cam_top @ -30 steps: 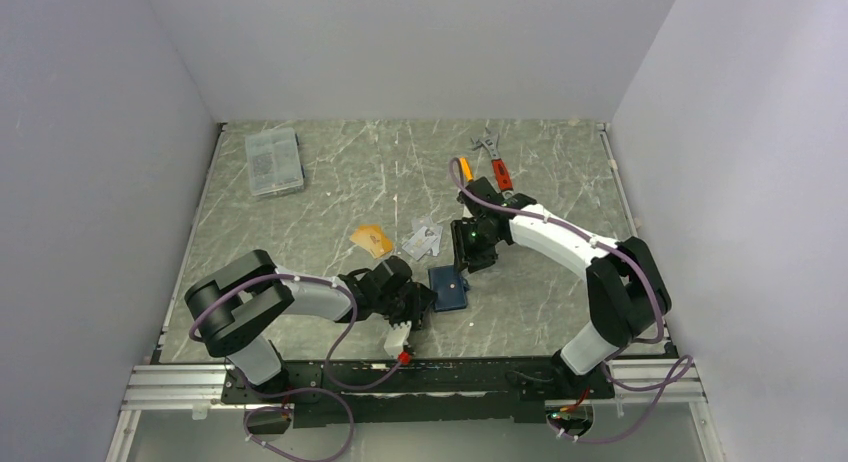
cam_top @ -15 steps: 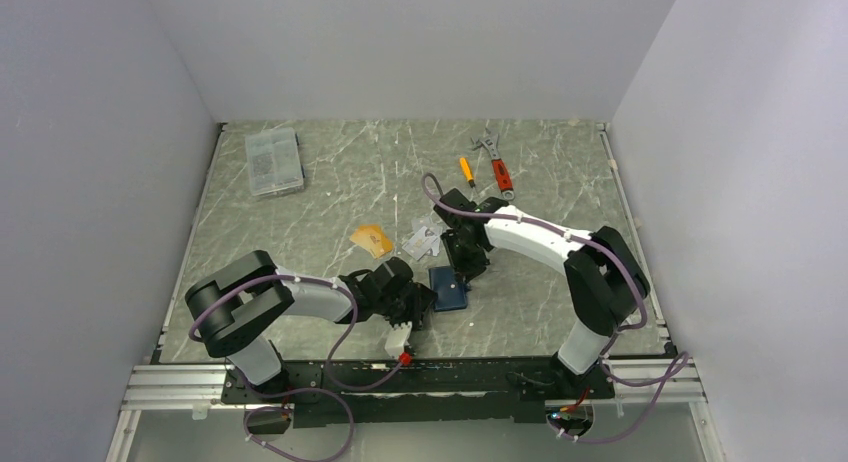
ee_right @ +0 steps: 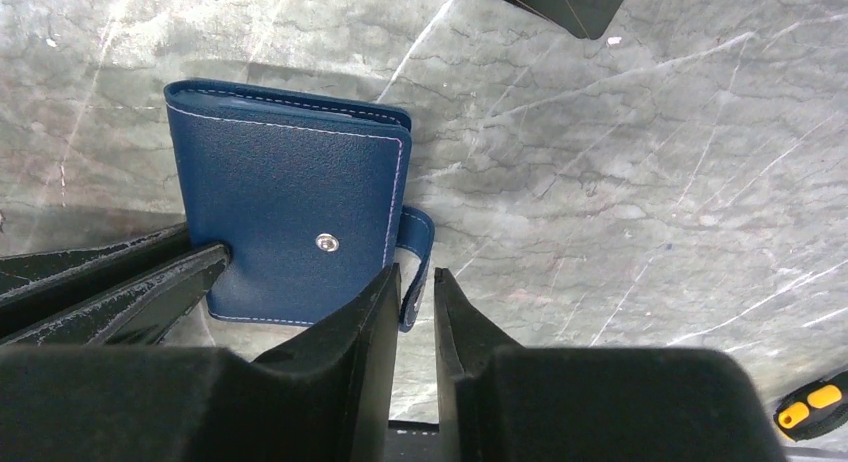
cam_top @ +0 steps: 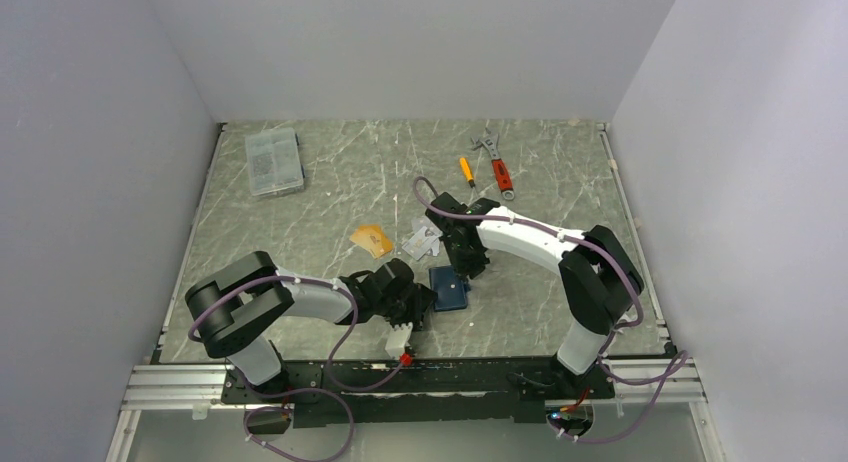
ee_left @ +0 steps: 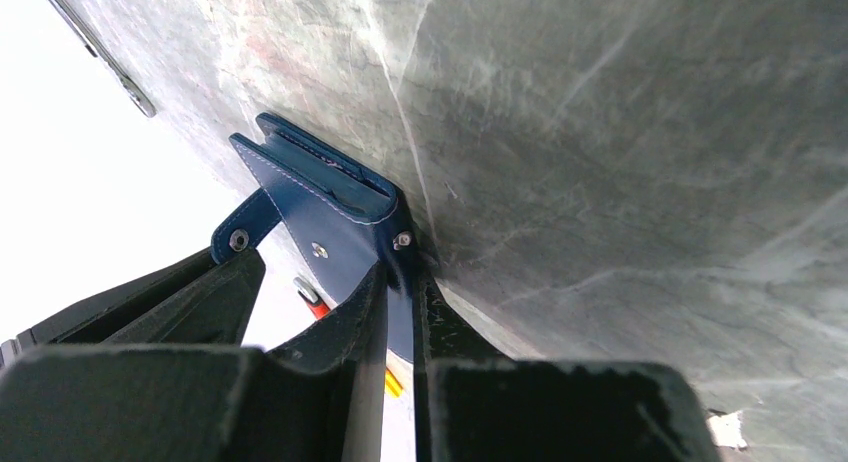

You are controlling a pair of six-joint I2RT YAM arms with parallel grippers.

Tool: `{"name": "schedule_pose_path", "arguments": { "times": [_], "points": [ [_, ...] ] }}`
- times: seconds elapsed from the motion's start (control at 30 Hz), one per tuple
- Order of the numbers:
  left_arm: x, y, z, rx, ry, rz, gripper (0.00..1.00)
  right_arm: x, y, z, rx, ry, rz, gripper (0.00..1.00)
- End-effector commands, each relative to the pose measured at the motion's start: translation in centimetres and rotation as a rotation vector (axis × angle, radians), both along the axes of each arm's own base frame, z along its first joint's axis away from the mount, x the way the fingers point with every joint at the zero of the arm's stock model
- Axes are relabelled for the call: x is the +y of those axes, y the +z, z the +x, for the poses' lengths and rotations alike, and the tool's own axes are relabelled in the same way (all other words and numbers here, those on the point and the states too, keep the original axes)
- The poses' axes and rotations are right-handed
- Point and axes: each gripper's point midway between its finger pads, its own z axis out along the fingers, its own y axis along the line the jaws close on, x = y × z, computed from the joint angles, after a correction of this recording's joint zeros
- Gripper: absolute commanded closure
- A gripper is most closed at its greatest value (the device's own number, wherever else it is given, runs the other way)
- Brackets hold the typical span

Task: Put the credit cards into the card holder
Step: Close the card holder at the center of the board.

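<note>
The card holder [cam_top: 449,288], a dark blue wallet, lies folded on the marble table. My left gripper [cam_top: 418,304] is shut on its near-left edge, and in the left wrist view the blue flap [ee_left: 320,197] runs between the jaws of that gripper [ee_left: 400,282]. My right gripper [ee_right: 415,287] reaches down at the card holder's [ee_right: 290,212] far side, jaws narrowed onto the snap tab [ee_right: 420,244]. An orange credit card [cam_top: 372,240] and silvery credit cards [cam_top: 422,240] lie just beyond. A black credit card [ee_right: 565,2] shows at the right wrist view's top edge.
A clear grey compartment box [cam_top: 273,161] sits at the back left. A red-handled wrench [cam_top: 497,162] and a small orange screwdriver [cam_top: 466,170] lie at the back right. The screwdriver [ee_right: 810,407] also shows in the left wrist view.
My right arm has turned its gripper at the card holder, and its jaws have narrowed around the snap tab. The left arm and the card holder have stayed put.
</note>
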Motion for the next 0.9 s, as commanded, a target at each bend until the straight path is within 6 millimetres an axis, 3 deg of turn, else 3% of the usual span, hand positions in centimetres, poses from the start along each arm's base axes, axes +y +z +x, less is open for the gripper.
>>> {"name": "schedule_pose_path", "arguments": {
  "times": [0.0,0.13,0.17,0.63,0.87],
  "points": [
    [1.2,-1.7,-1.5,-0.044,-0.111,0.095,0.91,-0.1,0.6,0.2,-0.015,-0.01,-0.013,0.79],
    [1.1,-1.6,-1.5,-0.049,-0.11,0.093,0.91,-0.2,0.5,-0.1,-0.009,-0.015,-0.008,0.99],
    [1.1,-1.6,-1.5,-0.049,-0.11,0.092,0.91,-0.2,0.5,-0.1,-0.013,-0.016,-0.007,1.0],
    [1.2,-1.6,-1.4,-0.056,-0.112,0.1,0.93,2.4,1.5,-0.5,0.062,-0.017,0.2,1.0],
    [1.3,-1.7,-1.6,-0.054,-0.109,0.107,0.95,2.5,0.0,0.1,0.111,-0.072,0.263,1.0]
  ]
}}
